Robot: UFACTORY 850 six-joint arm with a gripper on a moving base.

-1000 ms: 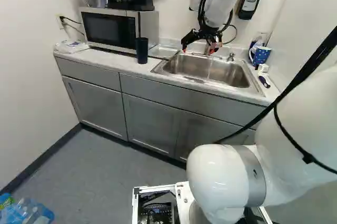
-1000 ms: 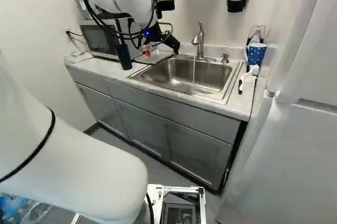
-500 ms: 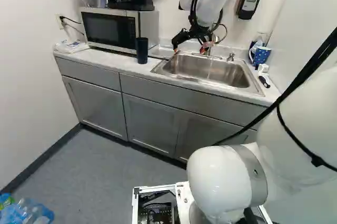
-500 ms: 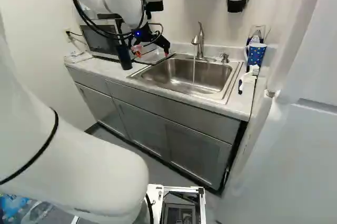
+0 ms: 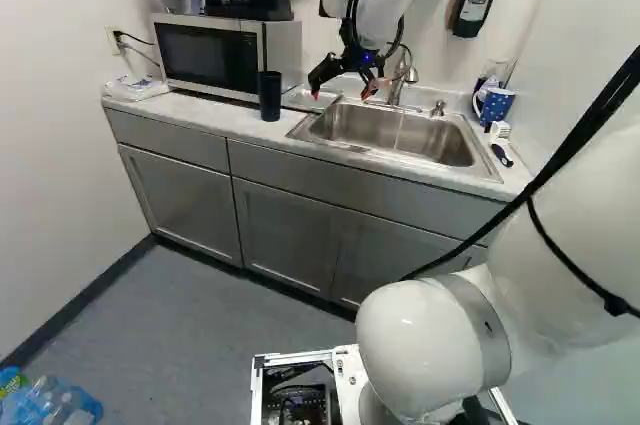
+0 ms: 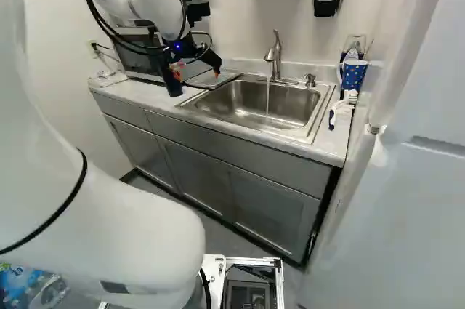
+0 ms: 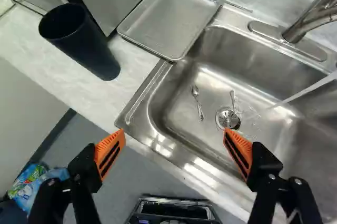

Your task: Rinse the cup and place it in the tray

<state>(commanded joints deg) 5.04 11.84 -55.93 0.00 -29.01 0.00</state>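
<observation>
In the left base view my gripper hangs above the sink's end nearest the tray. Seen from the wrist, the gripper is open, orange pads wide apart with nothing between them. The dark cup stands upright on the counter, ahead of the fingers and off to one side, not touched. Between microwave and sink lies the metal tray, bare inside. Water runs from the faucet into the sink.
Two spoons lie in the sink by the drain. The microwave stands behind the cup, a coffee maker on top. A blue dotted mug, a brush and a soap pump are at the sink's far end.
My arm has swung leftward in both base views, carrying the open gripper from near the faucet toward the tray and cup. The cup and tray have stayed put.
</observation>
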